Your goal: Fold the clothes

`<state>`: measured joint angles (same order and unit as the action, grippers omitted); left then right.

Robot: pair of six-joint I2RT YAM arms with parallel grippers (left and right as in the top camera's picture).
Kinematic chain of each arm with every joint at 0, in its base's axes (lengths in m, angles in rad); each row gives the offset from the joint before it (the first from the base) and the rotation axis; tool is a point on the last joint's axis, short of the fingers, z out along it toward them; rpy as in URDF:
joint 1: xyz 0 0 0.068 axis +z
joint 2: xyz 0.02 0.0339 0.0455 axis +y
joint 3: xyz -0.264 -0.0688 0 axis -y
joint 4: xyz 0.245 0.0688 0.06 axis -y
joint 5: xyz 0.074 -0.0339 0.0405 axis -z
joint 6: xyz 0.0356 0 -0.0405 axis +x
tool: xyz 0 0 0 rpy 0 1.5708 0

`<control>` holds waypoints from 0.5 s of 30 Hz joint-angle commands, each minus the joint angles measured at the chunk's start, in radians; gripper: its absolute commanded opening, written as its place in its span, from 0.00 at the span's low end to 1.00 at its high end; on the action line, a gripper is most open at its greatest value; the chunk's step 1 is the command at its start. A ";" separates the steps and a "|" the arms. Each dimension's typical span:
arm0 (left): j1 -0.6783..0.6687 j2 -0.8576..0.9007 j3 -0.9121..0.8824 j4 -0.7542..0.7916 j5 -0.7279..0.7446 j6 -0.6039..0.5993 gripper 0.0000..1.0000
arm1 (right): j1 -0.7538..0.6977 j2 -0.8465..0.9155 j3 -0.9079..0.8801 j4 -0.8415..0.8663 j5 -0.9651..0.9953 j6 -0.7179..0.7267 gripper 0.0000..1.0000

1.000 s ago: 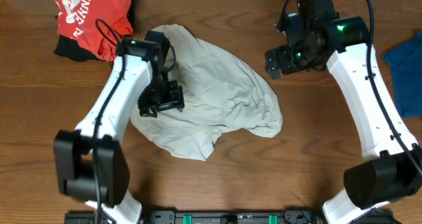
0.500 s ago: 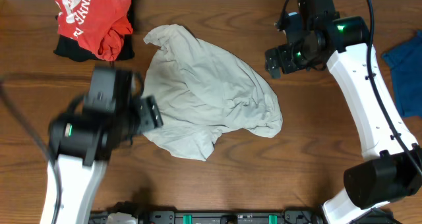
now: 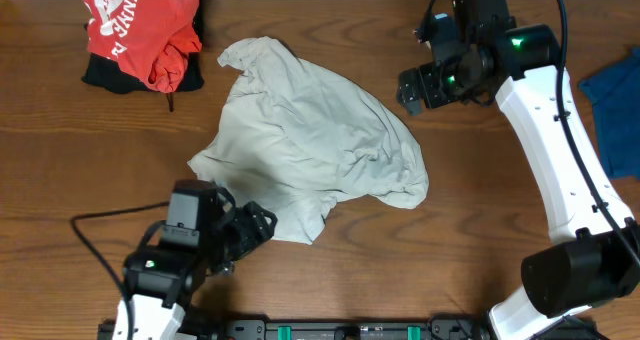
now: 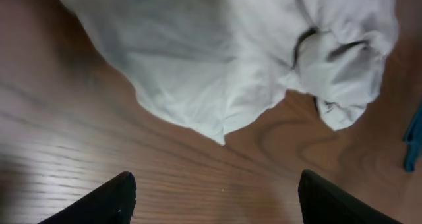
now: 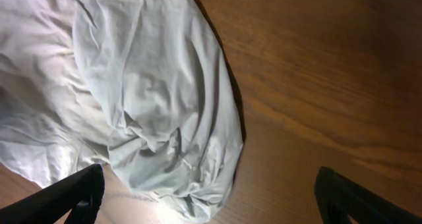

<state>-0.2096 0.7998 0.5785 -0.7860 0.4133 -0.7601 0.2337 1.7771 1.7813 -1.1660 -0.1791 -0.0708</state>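
The clothes are one pale beige shirt (image 3: 310,145), lying crumpled in the middle of the wooden table. My left gripper (image 3: 260,224) is low near the table's front edge, just short of the shirt's near corner. In the left wrist view it (image 4: 214,199) is open over bare wood, with the shirt (image 4: 217,53) ahead of the fingertips and apart from them. My right gripper (image 3: 410,88) hovers beside the shirt's far right edge. Seen from the right wrist, it (image 5: 211,199) is open, with the shirt's bunched edge (image 5: 158,99) below and between the fingers, untouched.
A red garment with white lettering (image 3: 140,30) lies on a black cloth at the far left corner. A blue cloth (image 3: 615,110) sits at the right edge, and its tip (image 4: 415,135) shows in the left wrist view.
My left arm has swung from over the shirt's left side back toward the front edge, empty. The shirt's left edge now lies spread out. The right arm has barely moved.
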 commanded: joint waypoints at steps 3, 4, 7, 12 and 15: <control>0.000 0.014 -0.101 0.096 0.053 -0.122 0.79 | 0.010 -0.029 0.014 -0.001 -0.014 -0.012 0.99; 0.000 0.019 -0.121 0.124 0.058 -0.132 0.79 | 0.010 -0.029 0.014 -0.001 -0.016 -0.012 0.99; 0.000 0.039 -0.172 0.221 0.080 -0.144 0.79 | 0.010 -0.029 0.014 0.000 -0.032 -0.012 0.99; 0.000 0.099 -0.190 0.298 0.076 -0.152 0.79 | 0.010 -0.029 0.014 -0.001 -0.035 -0.012 0.99; 0.000 0.154 -0.191 0.318 0.058 -0.175 0.79 | 0.010 -0.029 0.014 -0.003 -0.035 -0.012 0.99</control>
<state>-0.2096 0.9157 0.3901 -0.4755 0.4747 -0.9024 0.2340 1.7763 1.7813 -1.1664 -0.1974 -0.0708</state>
